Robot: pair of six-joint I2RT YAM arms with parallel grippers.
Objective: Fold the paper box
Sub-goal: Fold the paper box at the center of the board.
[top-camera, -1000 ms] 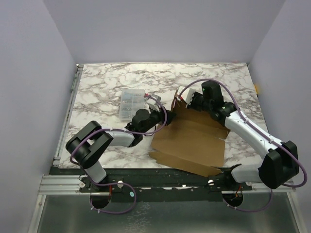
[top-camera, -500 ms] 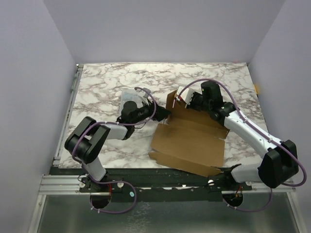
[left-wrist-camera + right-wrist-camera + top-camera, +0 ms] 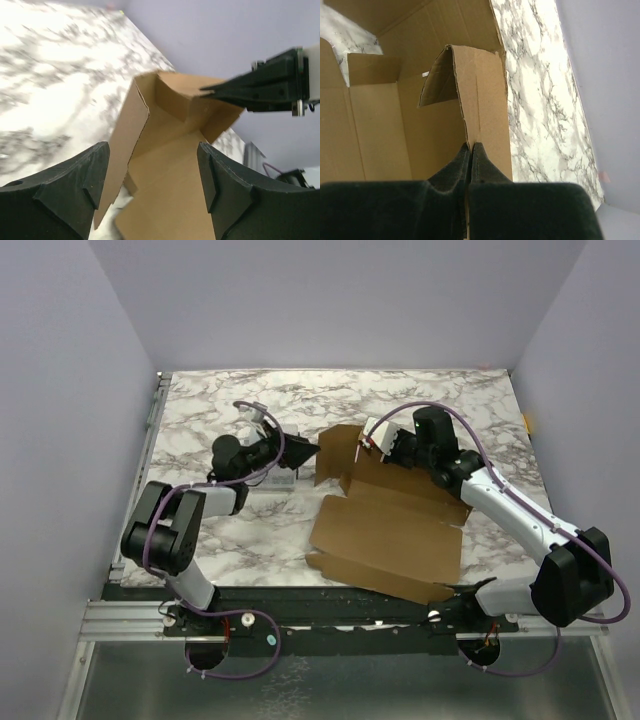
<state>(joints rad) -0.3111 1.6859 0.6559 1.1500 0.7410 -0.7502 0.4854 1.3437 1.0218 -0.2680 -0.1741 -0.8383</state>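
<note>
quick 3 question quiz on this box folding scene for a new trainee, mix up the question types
1. True or false: the left gripper is clamped on the paper box.
2. What is the right gripper shut on? A) a raised flap of the box B) a cable C) nothing
3. Is the box fully folded?
Key: 1 false, its jaws stand open. 2 A. 3 No, most of the sheet lies flat on the table.

paper box [image 3: 165, 195] cut off at wrist view's lower edge, marble tabletop [image 3: 50, 75] blurred
</note>
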